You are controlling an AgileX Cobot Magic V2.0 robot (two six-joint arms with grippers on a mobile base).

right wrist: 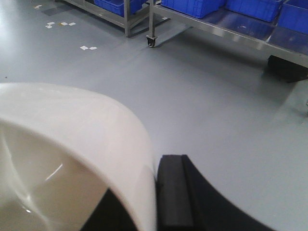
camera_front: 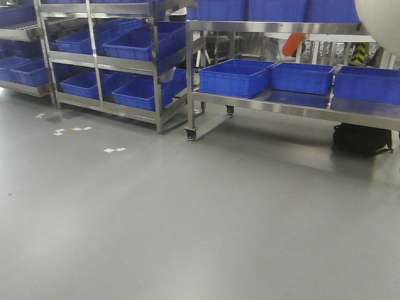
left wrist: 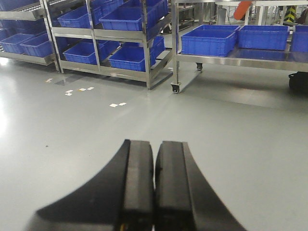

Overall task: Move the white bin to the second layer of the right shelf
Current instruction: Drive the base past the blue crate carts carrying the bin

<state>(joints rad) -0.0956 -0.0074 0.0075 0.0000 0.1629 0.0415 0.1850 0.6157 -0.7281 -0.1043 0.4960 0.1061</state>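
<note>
The white bin (right wrist: 72,125) is held above the grey floor (right wrist: 207,106), filling the lower left of the right wrist view. In the front view it shows only as a blurred off-white curve in the upper right corner. The right gripper (right wrist: 151,192) grasps the bin's wall: one black finger (right wrist: 173,192) lies against the outer face, and the other is largely hidden inside. The left gripper (left wrist: 154,185) has its fingers clenched together on nothing. Beyond, blue crates (camera_front: 236,76) sit on a wheeled steel table (camera_front: 275,103). A steel rack (camera_front: 156,94) stands to its left.
</note>
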